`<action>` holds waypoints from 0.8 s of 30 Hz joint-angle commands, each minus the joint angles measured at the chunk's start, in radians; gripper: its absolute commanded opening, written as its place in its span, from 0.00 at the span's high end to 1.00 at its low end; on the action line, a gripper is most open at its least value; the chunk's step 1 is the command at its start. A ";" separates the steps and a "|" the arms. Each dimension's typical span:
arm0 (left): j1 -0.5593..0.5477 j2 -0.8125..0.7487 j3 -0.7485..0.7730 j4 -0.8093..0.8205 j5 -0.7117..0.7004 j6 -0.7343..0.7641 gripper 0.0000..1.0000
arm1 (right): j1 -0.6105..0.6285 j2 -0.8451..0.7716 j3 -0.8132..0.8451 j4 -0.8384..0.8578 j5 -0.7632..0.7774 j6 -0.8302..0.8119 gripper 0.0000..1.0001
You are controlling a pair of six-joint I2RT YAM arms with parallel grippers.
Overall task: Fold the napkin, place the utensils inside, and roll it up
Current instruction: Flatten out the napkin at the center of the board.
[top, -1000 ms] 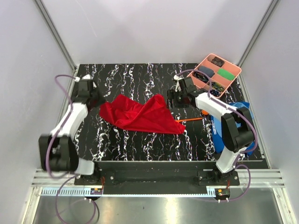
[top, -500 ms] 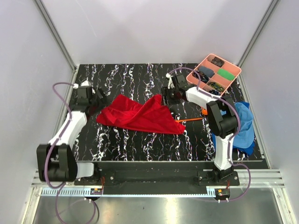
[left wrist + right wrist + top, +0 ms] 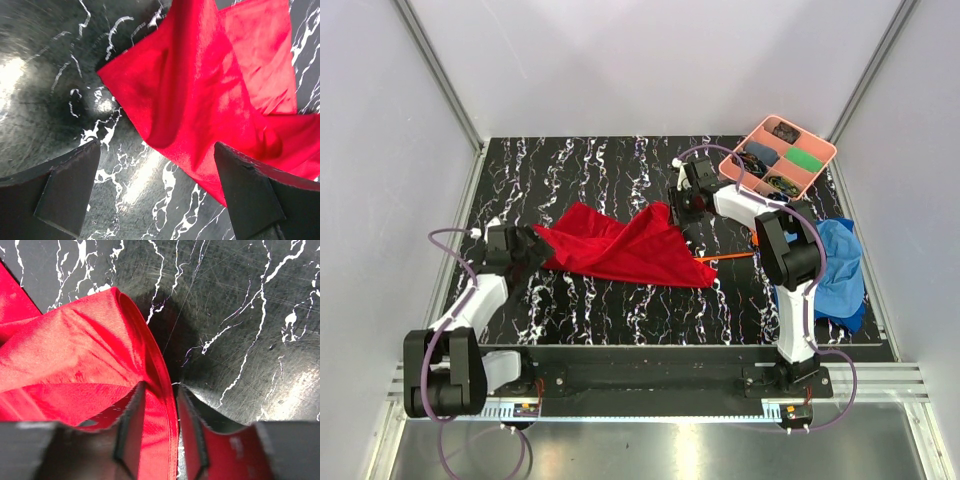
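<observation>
The red napkin lies crumpled on the black marbled table, with one corner raised toward the far right. My left gripper sits at its left corner, low over the table. In the left wrist view its fingers stand wide open and hold nothing, and the napkin lies just ahead. My right gripper is at the raised far corner. Its jaws are narrowed around the napkin hem, with a thin gap left at the right finger. One orange utensil lies right of the napkin.
A pink compartment tray with small dark and green items stands at the back right. A blue cloth lies at the right edge beside the right arm. White walls and metal posts enclose the table.
My left gripper let go of the napkin's left corner, opened wide and drew back toward the near left. My right gripper moved left onto the raised corner, and its jaws narrowed.
</observation>
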 commanded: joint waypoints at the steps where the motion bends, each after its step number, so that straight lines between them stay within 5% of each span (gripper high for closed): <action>1: 0.023 -0.065 -0.033 0.101 -0.073 -0.067 0.01 | -0.006 -0.010 0.031 0.040 0.012 -0.030 0.65; 5: 0.063 -0.088 -0.087 0.133 -0.073 -0.107 0.01 | -0.006 -0.004 0.041 0.049 -0.020 -0.039 0.82; 10: 0.074 -0.099 -0.108 0.133 -0.076 -0.108 0.01 | -0.006 -0.039 0.016 0.044 0.023 -0.026 0.86; 13: 0.075 -0.110 -0.114 0.136 -0.090 -0.101 0.01 | -0.006 -0.111 -0.020 0.019 0.099 -0.022 1.00; 24: 0.075 -0.114 -0.153 0.187 -0.076 -0.076 0.19 | -0.078 -0.269 -0.152 -0.049 0.144 0.042 1.00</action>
